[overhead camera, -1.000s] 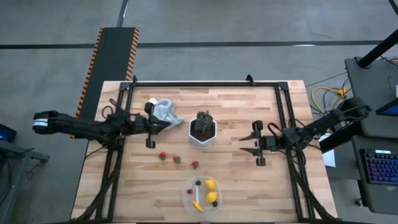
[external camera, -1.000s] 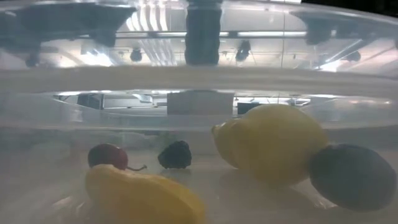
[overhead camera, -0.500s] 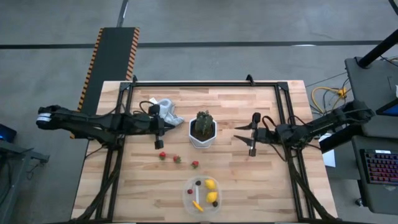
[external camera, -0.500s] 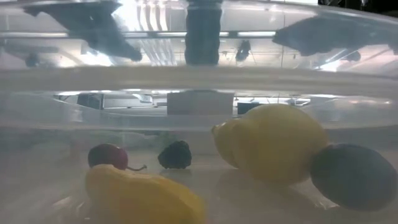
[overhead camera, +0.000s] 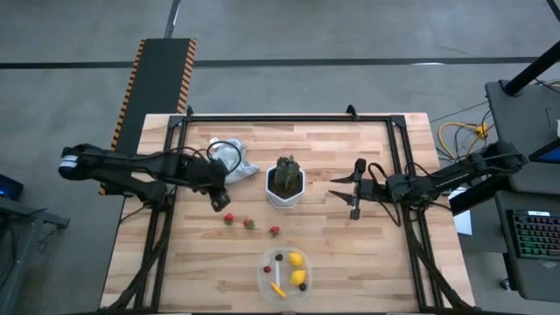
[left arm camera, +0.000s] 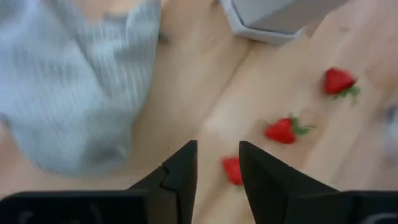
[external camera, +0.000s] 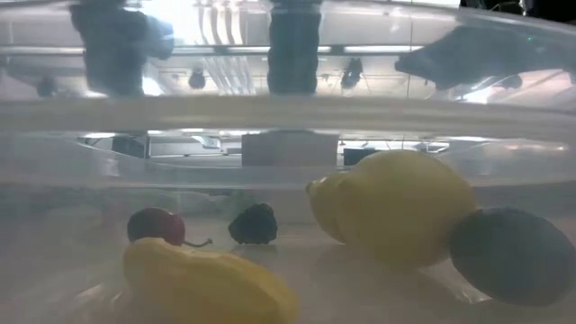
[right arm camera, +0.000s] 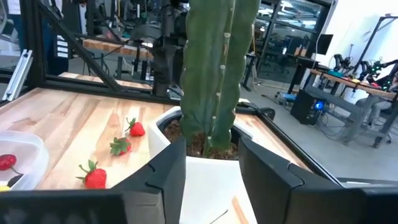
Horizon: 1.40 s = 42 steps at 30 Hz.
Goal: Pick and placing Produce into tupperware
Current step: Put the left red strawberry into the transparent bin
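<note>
The table (overhead camera: 350, 254) is a pale wood-plank top edged by a dark metal frame, standing on a grey concrete floor (overhead camera: 332, 35) with a hazard-striped black ramp (overhead camera: 162, 61) behind it and a desk with a keyboard (overhead camera: 535, 234) to the right; beyond it the right wrist view shows a workshop with benches and equipment. The left pincer (overhead camera: 216, 199) hangs beside a crumpled grey cloth (overhead camera: 229, 155) with its fingers apart and empty, well above the table near the leftmost of three strawberries (overhead camera: 250, 224) lying in a row on the bare wood. The right pincer (overhead camera: 352, 199), partly open and holding nothing, waits beside the white potted plant (overhead camera: 285, 182), while the tupperware (overhead camera: 267, 282) sits near the front edge holding lemons (overhead camera: 297, 260), a thin yellow piece and dark berries.
</note>
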Motion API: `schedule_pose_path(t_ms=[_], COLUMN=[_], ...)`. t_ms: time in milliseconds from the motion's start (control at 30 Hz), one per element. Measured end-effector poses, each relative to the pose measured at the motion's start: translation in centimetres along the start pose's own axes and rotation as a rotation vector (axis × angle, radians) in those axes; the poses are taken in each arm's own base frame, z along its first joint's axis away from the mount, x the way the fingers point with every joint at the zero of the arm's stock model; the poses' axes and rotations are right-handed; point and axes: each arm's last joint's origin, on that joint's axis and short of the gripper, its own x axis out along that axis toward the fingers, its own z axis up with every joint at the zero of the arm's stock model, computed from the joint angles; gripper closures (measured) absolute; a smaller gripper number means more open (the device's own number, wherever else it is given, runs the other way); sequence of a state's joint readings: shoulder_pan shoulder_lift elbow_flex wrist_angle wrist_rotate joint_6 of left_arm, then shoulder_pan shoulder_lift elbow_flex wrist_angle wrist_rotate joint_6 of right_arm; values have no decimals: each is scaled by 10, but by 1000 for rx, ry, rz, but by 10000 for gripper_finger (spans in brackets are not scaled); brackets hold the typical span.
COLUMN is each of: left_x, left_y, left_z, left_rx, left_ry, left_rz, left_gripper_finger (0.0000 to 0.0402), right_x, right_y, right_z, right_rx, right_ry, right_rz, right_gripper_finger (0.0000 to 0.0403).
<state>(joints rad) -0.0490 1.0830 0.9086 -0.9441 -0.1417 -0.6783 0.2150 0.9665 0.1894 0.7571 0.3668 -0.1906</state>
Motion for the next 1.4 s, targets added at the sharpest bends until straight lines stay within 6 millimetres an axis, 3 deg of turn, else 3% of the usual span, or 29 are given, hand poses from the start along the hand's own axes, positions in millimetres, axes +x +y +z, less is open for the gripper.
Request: schedule_pose_path(t_ms=[200, 300, 467, 800, 1400], left_x=[12, 25, 42, 52, 91], left_y=[-11, -16, -30, -53, -60], left_z=[4, 1, -1, -11, -23], left_rx=[-350, -417, -456, -444, -472], left_ry=[105, 221, 393, 471, 548], left_rz=[-11, -16, -40, -15, 149], left_gripper_finger=[297, 297, 297, 297, 297], right_x=[0, 0, 0, -1, -1], right_y=[1, 1, 1, 4, 5], right_z=[-2, -4, -5, -5, -7], right_rx=[7, 23, 69, 146, 81], right_ry=[22, 37, 46, 43, 55], right_rz=[7, 11, 18, 121, 122], right_gripper_finger=[268, 266, 268, 269, 269])
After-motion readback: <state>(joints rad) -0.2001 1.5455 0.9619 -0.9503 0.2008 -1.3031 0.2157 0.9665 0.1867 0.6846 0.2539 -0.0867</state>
